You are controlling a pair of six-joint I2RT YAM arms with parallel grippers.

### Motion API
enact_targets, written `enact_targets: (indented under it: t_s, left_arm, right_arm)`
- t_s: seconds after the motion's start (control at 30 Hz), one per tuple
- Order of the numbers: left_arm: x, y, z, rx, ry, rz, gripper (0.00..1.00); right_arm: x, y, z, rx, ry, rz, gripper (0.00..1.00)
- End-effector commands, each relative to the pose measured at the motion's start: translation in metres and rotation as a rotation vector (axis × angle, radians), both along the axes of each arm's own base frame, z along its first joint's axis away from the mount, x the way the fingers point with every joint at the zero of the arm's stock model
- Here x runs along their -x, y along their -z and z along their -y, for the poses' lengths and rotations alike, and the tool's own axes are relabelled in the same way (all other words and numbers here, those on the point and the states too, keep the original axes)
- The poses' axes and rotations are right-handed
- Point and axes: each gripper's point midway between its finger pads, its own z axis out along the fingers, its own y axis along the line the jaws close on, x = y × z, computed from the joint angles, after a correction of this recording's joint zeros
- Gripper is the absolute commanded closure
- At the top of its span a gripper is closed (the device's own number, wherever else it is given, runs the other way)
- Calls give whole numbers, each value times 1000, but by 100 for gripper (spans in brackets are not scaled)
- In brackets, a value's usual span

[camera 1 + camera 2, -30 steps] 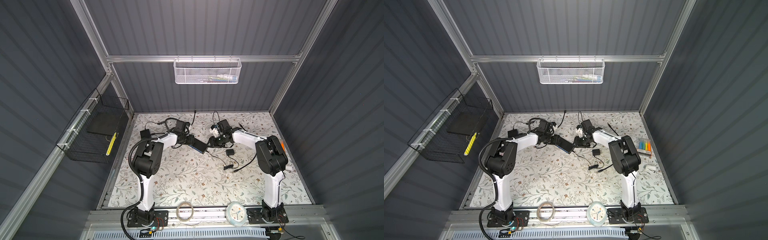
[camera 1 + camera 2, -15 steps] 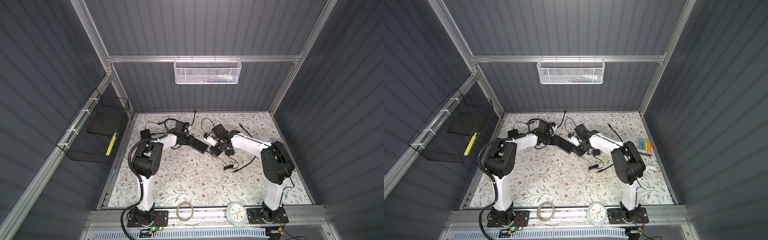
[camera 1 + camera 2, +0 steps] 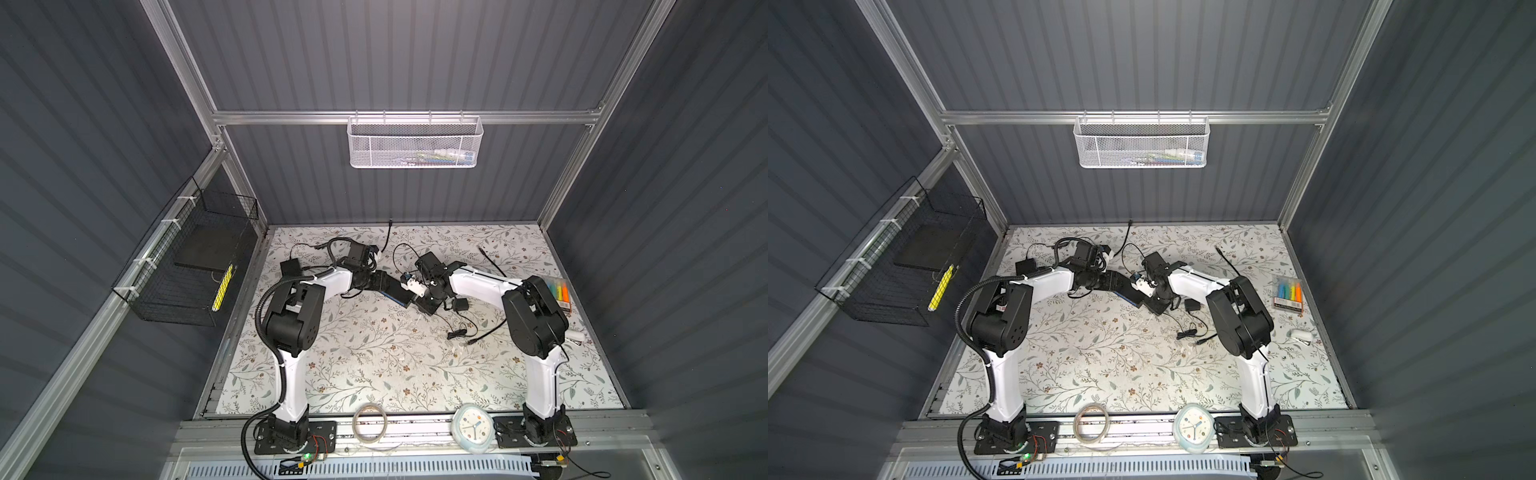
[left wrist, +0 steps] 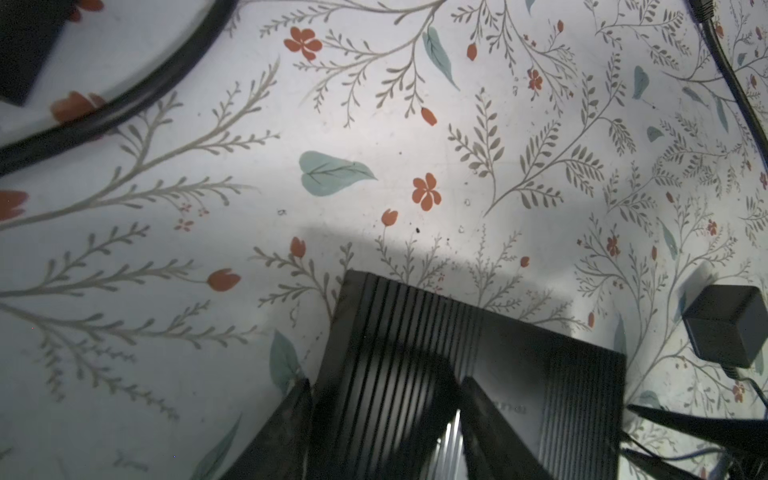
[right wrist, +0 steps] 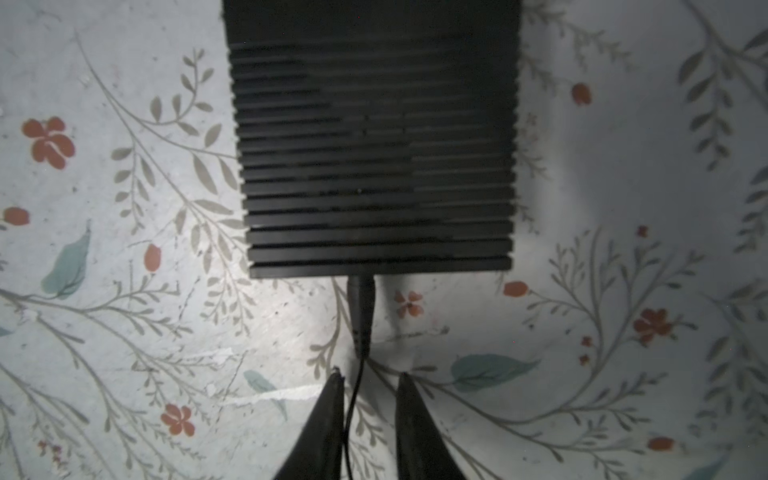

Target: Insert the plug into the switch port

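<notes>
The right hand point(image 5: 371, 380) was swung left to the switch point(image 5: 374, 145), clamped in the left hand point(image 4: 384, 379). Parted, it was judged best closed on the body of the stiff, light plug point(image 5: 360, 307).

Dark grey ribbed walls point(image 3: 415, 62) enclose the cell, framed by aluminium rails point(image 3: 291, 117). A floral-patterned mat point(image 3: 374, 353) covers the floor at lower centre.
</notes>
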Motion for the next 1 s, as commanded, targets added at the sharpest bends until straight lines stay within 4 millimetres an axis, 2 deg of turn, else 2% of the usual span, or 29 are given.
enact_targets:
  t_s: [0.0, 0.53, 0.63, 0.67, 0.73, 0.97]
  left_arm:
    - [9, 14, -2, -15, 30, -48, 43]
    - [-3, 16, 7, 4, 63, -22, 42]
    - [-1, 16, 10, 24, 84, -30, 42]
    - [-11, 3, 14, 34, 87, 8, 42]
    - [-15, 0, 16, 35, 88, 15, 42]
    - [-17, 7, 20, 58, 99, 0, 42]
  right_arm:
    - [-5, 0, -3, 17, -20, 6, 76]
    - [-8, 7, -15, 24, -32, -16, 89]
    - [-10, 5, -16, 25, -29, -14, 91]
    - [-11, 5, -16, 23, -26, -14, 93]
    - [-12, 4, -17, 19, -21, -13, 94]
    - [-14, 3, -21, 3, 4, -9, 98]
